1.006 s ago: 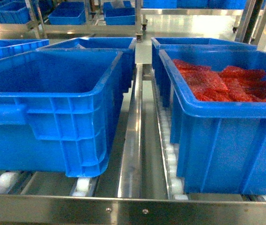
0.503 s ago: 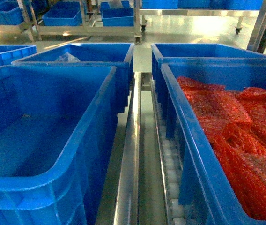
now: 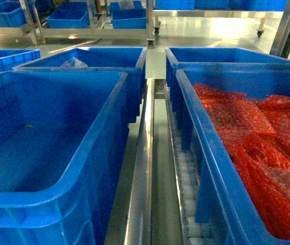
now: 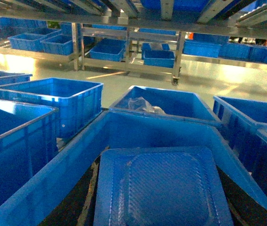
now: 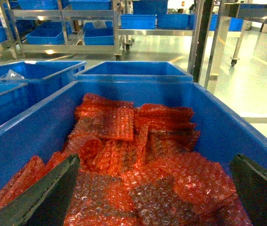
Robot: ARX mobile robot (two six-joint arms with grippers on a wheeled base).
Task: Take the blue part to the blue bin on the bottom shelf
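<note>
The blue part (image 4: 164, 188), a flat blue rectangular piece with a ribbed raised middle, fills the space between the dark fingers (image 4: 82, 200) of my left gripper (image 4: 161, 200), which is shut on it. It hangs over the blue bin (image 4: 157, 129), a large bare crate on the left of the head view (image 3: 48, 112). The bin stands on the bottom shelf, whose steel rail (image 3: 142, 153) and white rollers (image 3: 187, 178) show. My right gripper (image 5: 152, 197) is open above the red bubble bags (image 5: 138, 155). Neither gripper appears in the head view.
On the right, a like blue crate (image 3: 196, 132) holds the red bubble bags (image 3: 252, 138). Two more blue crates (image 3: 109, 58) stand behind, the left one with a clear plastic bag (image 3: 73, 63). Further racks with blue crates (image 3: 129, 18) stand across the floor.
Since a second ago the head view has moved closer and higher, now looking down into both crates. Over the last half second nothing visibly moved.
</note>
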